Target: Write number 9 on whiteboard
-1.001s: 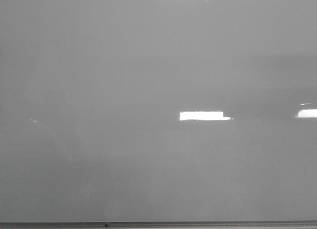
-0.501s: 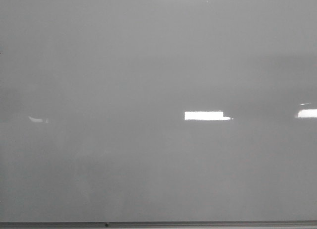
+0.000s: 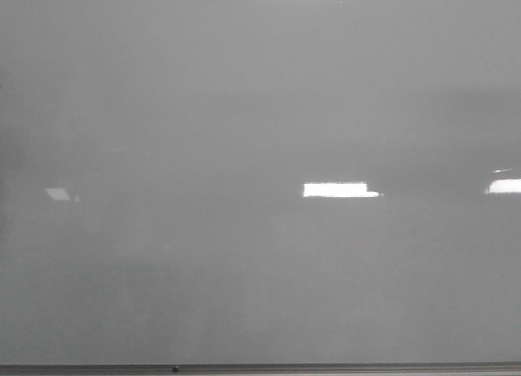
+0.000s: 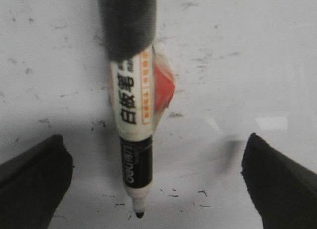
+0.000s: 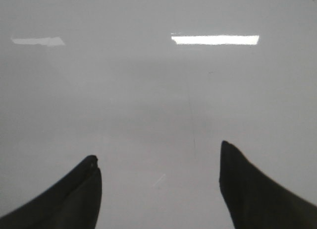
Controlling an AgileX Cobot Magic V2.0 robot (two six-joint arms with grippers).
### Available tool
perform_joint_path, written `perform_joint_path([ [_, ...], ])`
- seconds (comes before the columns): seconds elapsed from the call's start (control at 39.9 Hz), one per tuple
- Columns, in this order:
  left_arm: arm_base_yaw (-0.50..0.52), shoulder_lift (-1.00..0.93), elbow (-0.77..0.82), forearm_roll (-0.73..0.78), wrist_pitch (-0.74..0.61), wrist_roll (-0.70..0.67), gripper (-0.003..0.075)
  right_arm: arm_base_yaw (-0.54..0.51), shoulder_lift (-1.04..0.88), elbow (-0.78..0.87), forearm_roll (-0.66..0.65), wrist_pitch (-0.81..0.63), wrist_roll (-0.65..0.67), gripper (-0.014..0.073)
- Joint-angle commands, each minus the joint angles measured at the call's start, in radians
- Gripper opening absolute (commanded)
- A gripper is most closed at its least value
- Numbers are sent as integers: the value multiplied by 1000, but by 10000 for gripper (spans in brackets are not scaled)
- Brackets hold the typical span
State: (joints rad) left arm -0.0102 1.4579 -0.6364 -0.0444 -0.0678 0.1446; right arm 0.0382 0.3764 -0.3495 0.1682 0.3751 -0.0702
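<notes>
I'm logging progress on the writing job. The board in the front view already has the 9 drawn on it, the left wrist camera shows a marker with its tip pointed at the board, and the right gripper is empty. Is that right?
Not quite: the front view shows the whiteboard blank, only light reflections, no 9 yet. The rest holds: the marker is in the left wrist view, tip toward the board, and the right gripper is open and empty.

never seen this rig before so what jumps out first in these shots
The marker stands out first in the left wrist view: a white-labelled barrel with a black band, its dark tip close to a scuffed, ink-flecked board, between the wide-spread dark fingers of the left gripper. In the front view, the whiteboard fills the frame, blank apart from bright rectangular reflections. The right gripper hangs open over clean board.
</notes>
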Motion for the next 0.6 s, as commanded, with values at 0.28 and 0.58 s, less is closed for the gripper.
perform_joint_path([
  [0.28,10,-5,-31,1,-101,7,340,-3,16,-38,2,-79,-4,528],
  [0.58,37,-2,-31,1,-100,7,164,-3,16,-38,2,-79,-4,528],
])
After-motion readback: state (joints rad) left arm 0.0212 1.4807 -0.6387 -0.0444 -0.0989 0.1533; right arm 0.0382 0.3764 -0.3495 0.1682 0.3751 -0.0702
